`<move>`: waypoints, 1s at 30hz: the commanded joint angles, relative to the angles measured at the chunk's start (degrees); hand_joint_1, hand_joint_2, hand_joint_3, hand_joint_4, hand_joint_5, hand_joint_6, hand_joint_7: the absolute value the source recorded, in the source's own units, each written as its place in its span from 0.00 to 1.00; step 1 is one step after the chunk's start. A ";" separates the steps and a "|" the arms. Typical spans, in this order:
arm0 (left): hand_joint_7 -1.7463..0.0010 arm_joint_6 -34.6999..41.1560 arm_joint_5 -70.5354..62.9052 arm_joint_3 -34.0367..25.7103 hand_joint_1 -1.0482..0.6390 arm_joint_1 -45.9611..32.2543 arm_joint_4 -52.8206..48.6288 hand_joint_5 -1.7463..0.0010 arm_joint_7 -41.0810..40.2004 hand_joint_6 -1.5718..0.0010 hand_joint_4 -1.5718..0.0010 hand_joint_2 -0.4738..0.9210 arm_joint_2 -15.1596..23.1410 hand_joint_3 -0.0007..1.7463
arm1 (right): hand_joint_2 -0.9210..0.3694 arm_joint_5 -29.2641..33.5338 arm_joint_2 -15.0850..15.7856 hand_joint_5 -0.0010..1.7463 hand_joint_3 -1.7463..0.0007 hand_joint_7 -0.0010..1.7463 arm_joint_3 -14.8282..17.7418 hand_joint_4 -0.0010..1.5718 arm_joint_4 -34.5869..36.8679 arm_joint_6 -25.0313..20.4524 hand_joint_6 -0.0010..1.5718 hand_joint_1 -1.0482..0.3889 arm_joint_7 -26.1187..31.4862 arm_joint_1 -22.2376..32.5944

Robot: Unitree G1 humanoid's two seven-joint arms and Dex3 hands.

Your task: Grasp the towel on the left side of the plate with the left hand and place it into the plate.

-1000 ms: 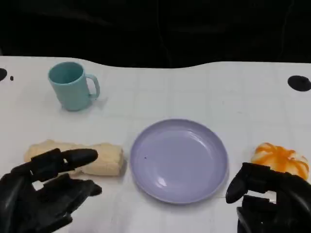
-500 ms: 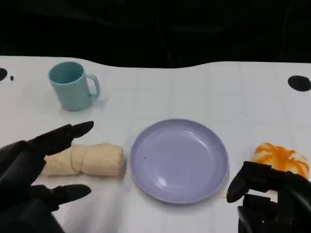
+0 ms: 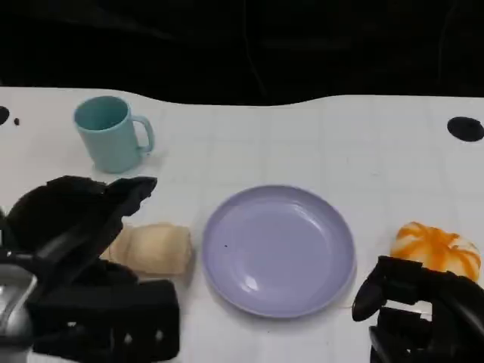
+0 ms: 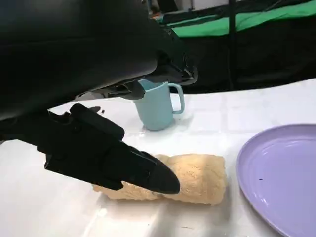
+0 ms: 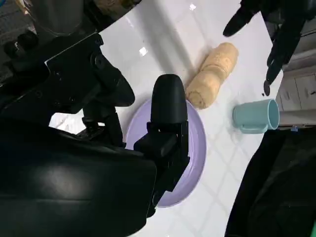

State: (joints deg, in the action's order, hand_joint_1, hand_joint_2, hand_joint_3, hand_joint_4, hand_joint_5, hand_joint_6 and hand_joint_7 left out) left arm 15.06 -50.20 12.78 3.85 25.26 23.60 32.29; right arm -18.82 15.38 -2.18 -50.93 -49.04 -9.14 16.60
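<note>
The rolled beige towel (image 3: 155, 248) lies on the white table just left of the lilac plate (image 3: 280, 249). My left hand (image 3: 83, 234) hangs over the towel's left end, its fingers spread above and in front of the roll without closing on it. In the left wrist view the towel (image 4: 197, 175) lies behind the lower finger, with the plate (image 4: 281, 173) beside it. My right hand (image 3: 420, 310) hangs at the lower right with nothing in it. The right wrist view shows the towel (image 5: 212, 74) and the plate (image 5: 195, 148).
A teal cup (image 3: 112, 134) stands at the back left, behind the towel. An orange and white object (image 3: 437, 246) lies right of the plate, close to my right hand. A black round spot (image 3: 465, 128) marks the table's far right edge.
My left hand has moved down over the towel's left end, now covering part of it. The towel, plate and right hand have stayed where they were.
</note>
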 commanded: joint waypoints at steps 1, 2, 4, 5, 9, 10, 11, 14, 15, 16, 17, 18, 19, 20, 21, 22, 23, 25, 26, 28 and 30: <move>1.00 1.28 -4.15 3.36 0.24 4.37 -5.76 0.90 3.43 0.83 0.83 0.99 -0.84 0.01 | 0.30 -0.24 0.22 1.00 0.31 0.86 0.31 0.42 -0.77 0.05 0.40 0.73 0.08 0.21; 1.00 1.48 -4.91 4.20 0.24 5.22 -7.20 0.90 4.00 0.83 0.83 0.99 -1.20 0.00 | 0.30 -0.28 0.19 1.00 0.31 0.86 0.35 0.42 -0.82 0.00 0.40 0.73 0.10 0.25; 0.99 1.53 -5.86 5.53 0.24 6.47 -9.71 0.91 4.47 0.82 0.83 0.99 -1.88 0.00 | 0.30 -0.36 0.20 1.00 0.31 0.86 0.41 0.42 -0.90 0.01 0.40 0.73 0.04 0.34; 0.99 1.63 -6.45 6.31 0.25 7.14 -11.26 0.91 4.70 0.82 0.83 0.99 -2.31 0.00 | 0.30 -0.44 0.20 1.00 0.31 0.86 0.46 0.42 -0.99 -0.12 0.40 0.73 0.03 0.37; 0.99 0.58 -6.90 8.38 0.25 9.02 -17.75 0.92 2.59 0.81 0.80 0.98 -4.08 0.00 | 0.30 -0.42 0.31 1.00 0.31 0.86 0.26 0.42 -1.35 -0.25 0.40 0.73 0.05 0.49; 0.99 0.34 -6.96 8.91 0.26 9.48 -19.71 0.92 1.67 0.80 0.79 0.98 -4.70 0.00 | 0.30 -0.46 0.26 1.00 0.31 0.86 0.21 0.42 -1.48 -0.32 0.40 0.73 0.09 0.53; 0.99 0.27 -7.08 9.34 0.26 9.89 -21.24 0.92 1.10 0.80 0.78 0.98 -5.19 0.00 | 0.30 -0.48 0.23 1.00 0.31 0.86 0.17 0.42 -1.60 -0.43 0.40 0.73 0.15 0.55; 0.99 -0.05 -6.84 10.32 0.27 11.17 -25.84 0.94 -0.92 0.79 0.76 0.98 -6.56 0.00 | 0.30 -0.51 0.19 1.00 0.31 0.86 0.16 0.43 -1.61 -0.11 0.40 0.73 0.00 0.73; 0.99 -0.17 -6.69 10.54 0.28 11.56 -27.37 0.94 -1.69 0.79 0.75 0.98 -6.96 0.00 | 0.30 -0.64 0.16 1.00 0.31 0.86 0.24 0.43 -1.57 -0.03 0.40 0.73 -0.12 0.79; 0.99 -0.29 -6.19 10.68 0.29 12.14 -29.89 0.94 -2.53 0.79 0.74 0.98 -7.55 0.00 | 0.30 -0.64 0.20 1.00 0.31 0.86 0.24 0.43 -1.62 -0.09 0.40 0.73 -0.13 0.84; 1.00 -0.35 -5.75 10.82 0.29 12.66 -32.14 0.95 -3.30 0.79 0.75 0.99 -8.05 0.00 | 0.30 -0.60 0.29 1.00 0.31 0.85 0.20 0.43 -1.72 -0.16 0.40 0.73 -0.13 0.89; 1.00 -0.62 -5.18 10.91 0.30 13.17 -34.68 0.95 -4.43 0.79 0.74 0.99 -8.57 0.00 | 0.30 -0.53 0.37 1.00 0.31 0.85 0.11 0.43 -1.93 -0.32 0.40 0.73 -0.06 0.91; 1.00 -1.14 -4.66 11.11 0.31 13.69 -37.33 0.95 -5.75 0.79 0.74 1.00 -8.99 0.00 | 0.30 -0.47 0.43 1.00 0.31 0.85 0.04 0.42 -2.00 -0.18 0.40 0.73 -0.11 0.99; 0.99 -1.79 -4.25 11.33 0.32 14.09 -39.50 0.95 -7.00 0.78 0.73 1.00 -9.22 0.01 | 0.30 -0.44 0.46 1.00 0.31 0.85 -0.01 0.42 -2.02 0.03 0.40 0.73 -0.20 1.11; 0.99 -2.42 -3.90 11.57 0.33 14.46 -41.51 0.96 -8.17 0.78 0.72 1.00 -9.39 0.01 | 0.30 -0.43 0.51 1.00 0.31 0.85 -0.05 0.42 -2.08 0.08 0.40 0.73 -0.25 1.17; 0.99 -3.02 -3.54 11.78 0.34 14.73 -43.44 0.95 -9.32 0.77 0.71 1.00 -9.55 0.02 | 0.30 -0.48 0.48 1.00 0.31 0.85 -0.04 0.43 -2.20 -0.06 0.40 0.73 -0.21 1.21; 0.99 -3.45 -3.24 11.95 0.35 14.95 -44.76 0.95 -10.16 0.76 0.70 1.00 -9.63 0.03 | 0.30 -0.51 0.46 1.00 0.31 0.85 -0.04 0.43 -2.30 -0.21 0.40 0.73 -0.17 1.22; 0.98 -4.21 -2.59 12.37 0.39 15.18 -47.40 0.92 -11.96 0.73 0.63 1.00 -9.65 0.04 | 0.30 -0.59 0.31 1.00 0.31 0.85 -0.01 0.42 -2.54 -0.43 0.41 0.73 0.00 1.30; 0.98 -5.17 -2.37 12.57 0.40 14.90 -48.22 0.91 -13.48 0.72 0.60 1.00 -9.30 0.04 | 0.30 -0.51 0.37 1.00 0.31 0.85 -0.02 0.42 -2.61 -0.43 0.41 0.73 0.03 1.33; 0.98 -7.08 -1.75 12.57 0.43 14.35 -49.22 0.68 -16.38 0.53 0.51 1.00 -8.83 0.13 | 0.30 -0.39 0.51 1.00 0.31 0.85 0.01 0.42 -2.67 -0.54 0.41 0.73 0.04 1.26; 0.97 -9.88 -0.47 12.06 0.44 13.86 -50.07 0.55 -19.83 0.42 0.50 1.00 -8.51 0.16 | 0.30 -0.40 0.60 1.00 0.32 0.85 0.06 0.42 -2.62 -0.75 0.41 0.73 0.02 1.06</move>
State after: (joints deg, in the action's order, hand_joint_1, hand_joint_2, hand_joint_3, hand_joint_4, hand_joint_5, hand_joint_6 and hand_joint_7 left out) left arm 8.09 -52.46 24.66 19.85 -22.58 6.58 22.84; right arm -18.96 15.42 -2.24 -53.14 -49.16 -9.22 17.71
